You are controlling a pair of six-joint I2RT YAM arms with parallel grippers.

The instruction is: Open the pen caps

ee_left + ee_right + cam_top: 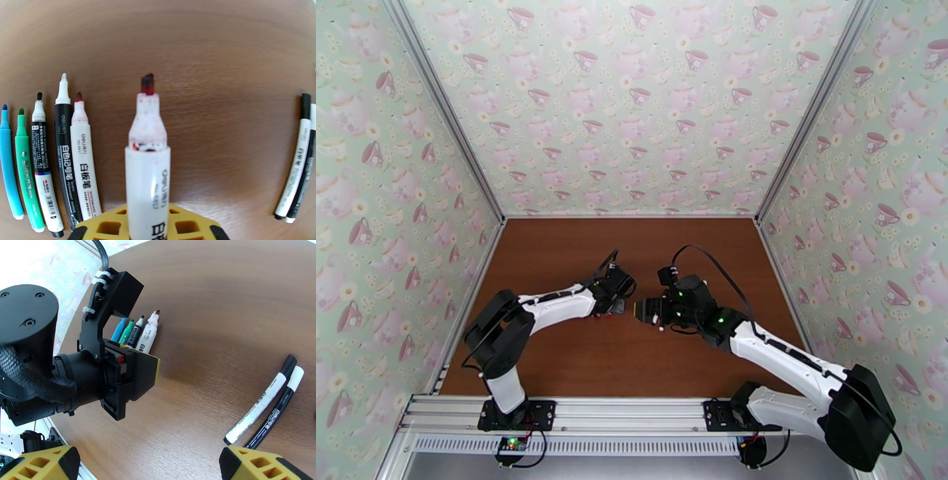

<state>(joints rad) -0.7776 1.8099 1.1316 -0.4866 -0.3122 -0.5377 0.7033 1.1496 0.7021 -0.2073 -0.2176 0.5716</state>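
Ahead of the empty, wide-open right gripper (148, 465) lie two capped pens (259, 401), caps (290, 361) pointing away; the left gripper (147, 233) clamps an uncapped marker (147, 158).

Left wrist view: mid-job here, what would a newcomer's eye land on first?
The white marker with its stained red tip bare stands up the centre of the view, clamped between the left fingers at the bottom edge. To its left, a row of five uncapped pens lies on the brown table. At the far right edge lie two slim pens with caps on.
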